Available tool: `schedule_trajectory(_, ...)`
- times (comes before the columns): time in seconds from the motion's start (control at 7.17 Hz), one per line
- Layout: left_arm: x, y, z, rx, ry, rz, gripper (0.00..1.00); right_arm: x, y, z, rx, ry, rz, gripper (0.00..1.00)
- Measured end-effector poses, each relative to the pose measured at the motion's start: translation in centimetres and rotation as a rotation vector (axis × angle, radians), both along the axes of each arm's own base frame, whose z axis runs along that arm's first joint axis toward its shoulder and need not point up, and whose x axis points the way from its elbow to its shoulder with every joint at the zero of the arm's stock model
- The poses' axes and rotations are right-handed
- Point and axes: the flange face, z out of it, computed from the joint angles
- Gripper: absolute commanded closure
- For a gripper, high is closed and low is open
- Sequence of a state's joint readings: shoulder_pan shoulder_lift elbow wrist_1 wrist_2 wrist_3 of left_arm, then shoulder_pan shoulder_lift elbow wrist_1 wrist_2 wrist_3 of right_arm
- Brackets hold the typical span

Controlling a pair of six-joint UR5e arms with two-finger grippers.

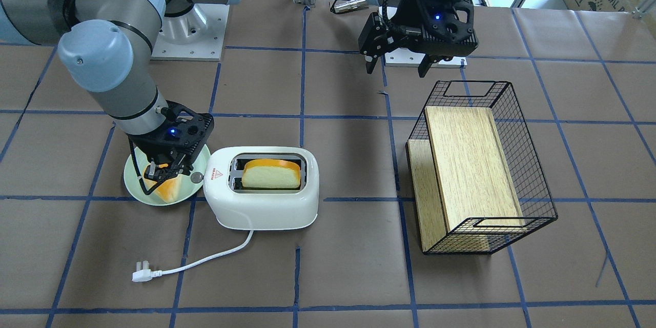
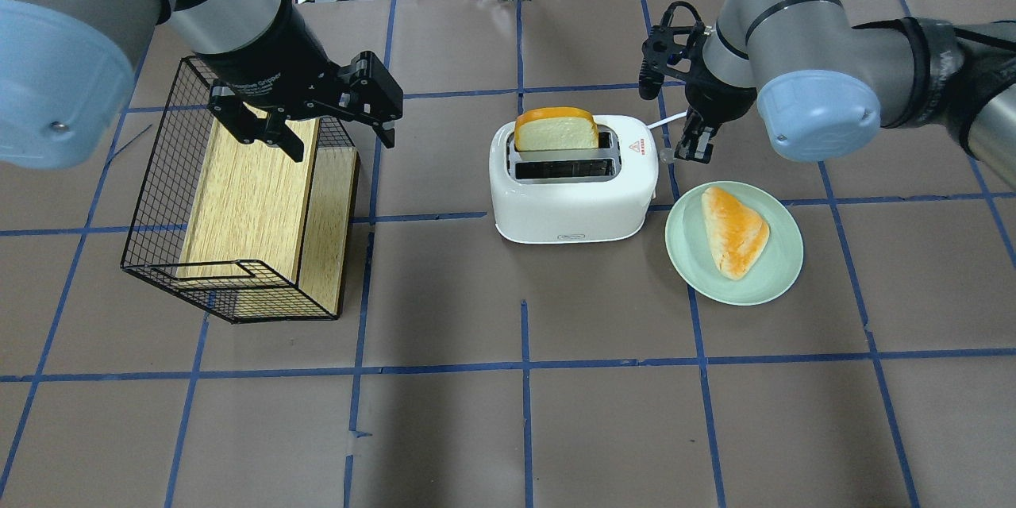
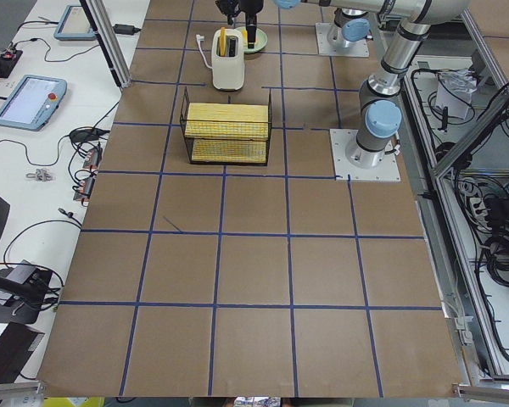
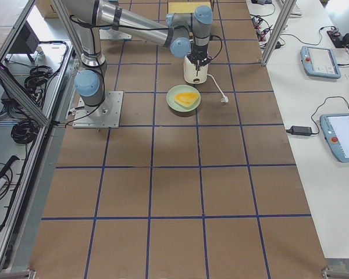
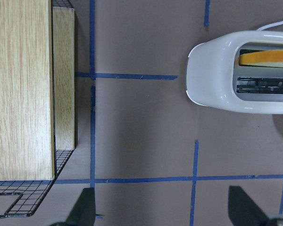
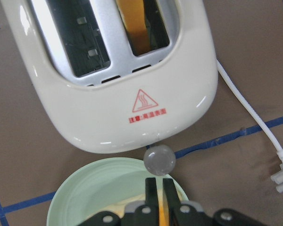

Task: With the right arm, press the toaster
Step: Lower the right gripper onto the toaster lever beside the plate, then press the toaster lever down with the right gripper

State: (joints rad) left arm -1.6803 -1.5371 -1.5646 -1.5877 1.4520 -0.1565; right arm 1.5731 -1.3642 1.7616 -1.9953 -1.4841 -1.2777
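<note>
The white toaster (image 1: 261, 205) stands mid-table, with a bread slice (image 1: 271, 174) upright in one slot. It also shows in the overhead view (image 2: 571, 202) and the right wrist view (image 6: 132, 113). Its round silver knob (image 6: 159, 160) sticks out at the end with the red triangle sticker. My right gripper (image 6: 159, 190) is shut and empty, with its thin fingertips just short of the knob and above the green plate (image 2: 774, 278). In the overhead view the right gripper (image 2: 686, 149) is beside that end of the toaster. My left gripper (image 2: 337, 139) is open and empty, held above bare table beside the wire basket.
The black wire basket (image 2: 159, 175) with wooden boards (image 1: 469, 164) lies on the robot's left side. The plate holds an orange-crusted bread piece (image 2: 734, 230). The toaster's white cord and plug (image 1: 142, 272) trail across the table on the operators' side.
</note>
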Motion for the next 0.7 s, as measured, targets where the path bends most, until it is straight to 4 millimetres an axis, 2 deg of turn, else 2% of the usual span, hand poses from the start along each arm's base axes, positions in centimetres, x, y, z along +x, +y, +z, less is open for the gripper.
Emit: schedule_trajectory(0.7,0.0,0.0,0.0,0.000,0.000,0.000,0.00,0.2,-0.7,-1.6,0.003,-0.025,0.071,0.82)
